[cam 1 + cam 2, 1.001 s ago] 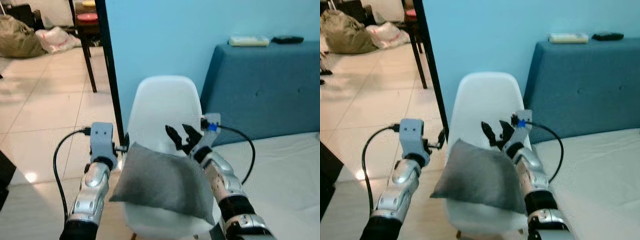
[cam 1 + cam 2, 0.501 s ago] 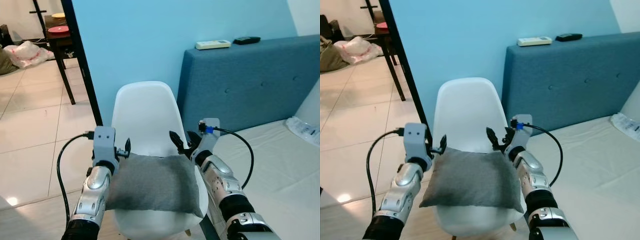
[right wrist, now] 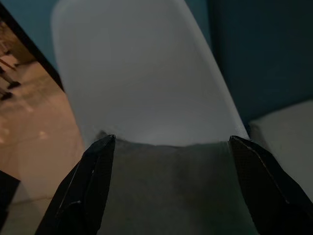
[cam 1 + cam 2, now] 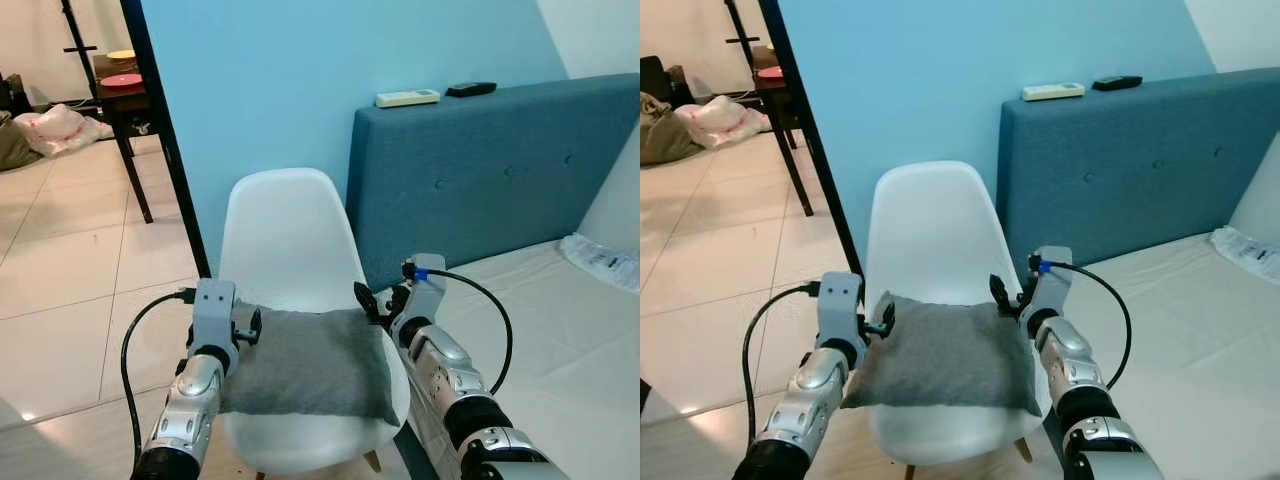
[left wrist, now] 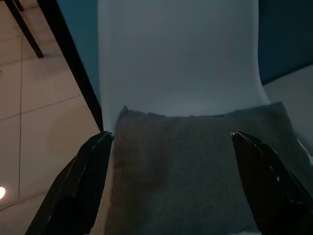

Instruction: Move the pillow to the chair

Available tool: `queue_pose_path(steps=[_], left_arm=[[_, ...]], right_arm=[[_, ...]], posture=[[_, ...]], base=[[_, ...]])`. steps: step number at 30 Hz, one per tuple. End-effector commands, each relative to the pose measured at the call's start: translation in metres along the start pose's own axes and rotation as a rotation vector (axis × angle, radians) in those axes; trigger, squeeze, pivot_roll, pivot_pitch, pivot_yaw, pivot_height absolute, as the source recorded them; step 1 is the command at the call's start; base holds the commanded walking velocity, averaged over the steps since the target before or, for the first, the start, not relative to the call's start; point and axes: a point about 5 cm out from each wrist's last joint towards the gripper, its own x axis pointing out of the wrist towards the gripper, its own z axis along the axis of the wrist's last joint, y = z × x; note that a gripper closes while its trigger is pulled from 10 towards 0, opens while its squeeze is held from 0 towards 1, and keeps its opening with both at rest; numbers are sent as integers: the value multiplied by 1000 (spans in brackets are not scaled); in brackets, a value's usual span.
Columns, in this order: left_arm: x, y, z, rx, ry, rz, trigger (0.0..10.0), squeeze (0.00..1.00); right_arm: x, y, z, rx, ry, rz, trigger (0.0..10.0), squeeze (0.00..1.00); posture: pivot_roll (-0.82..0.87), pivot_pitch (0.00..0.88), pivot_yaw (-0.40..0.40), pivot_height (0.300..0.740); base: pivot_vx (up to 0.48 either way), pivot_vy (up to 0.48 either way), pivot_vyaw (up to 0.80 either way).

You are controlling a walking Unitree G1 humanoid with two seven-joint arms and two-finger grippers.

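A grey pillow [image 4: 300, 365] lies flat on the seat of a white moulded chair [image 4: 285, 230] right in front of me. My left gripper [image 4: 247, 326] is at the pillow's left back corner and my right gripper [image 4: 372, 300] at its right back corner. Both are open, with the fingers spread wide. In the left wrist view the black fingers [image 5: 73, 186] stand on either side of the pillow [image 5: 205, 166], before the chair back [image 5: 176, 58]. The right wrist view has the same layout: the pillow [image 3: 171, 181] under the open right gripper [image 3: 171, 140].
A blue padded headboard [image 4: 480, 170] stands right of the chair, with a white remote [image 4: 407, 98] and a dark one on top. A white mattress [image 4: 560, 340] lies at the right. A black post [image 4: 165, 140] rises left of the chair. Tiled floor [image 4: 70, 270] and a dark table [image 4: 120, 85] lie beyond.
The view has swung right and steadied. The pillow has gone from tilted and held up between my arms to lying flat on the chair seat, and both grippers are lower.
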Motion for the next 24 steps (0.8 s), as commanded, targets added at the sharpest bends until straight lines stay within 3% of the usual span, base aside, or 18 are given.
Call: queue_pose_path(steps=[1,4,24], left_arm=[[1,-1,0,23,-7,-5,10000,0],[2,-3,0,23,-10,-7,10000,0],[6,-6,3,23,-20,-10,10000,0]], right_arm=[[0,1,-3,-11,9,-5,10000,0],[1,0,-4,-21,21,-15,10000,0],[1,-4,-7,-43,59,-61,10000,0]], posture=[[-6,0,-8,740],[-5,0,-12,740],[-15,3,-5,740]], base=[[-240,0,0],[0,0,0],[0,0,-776]])
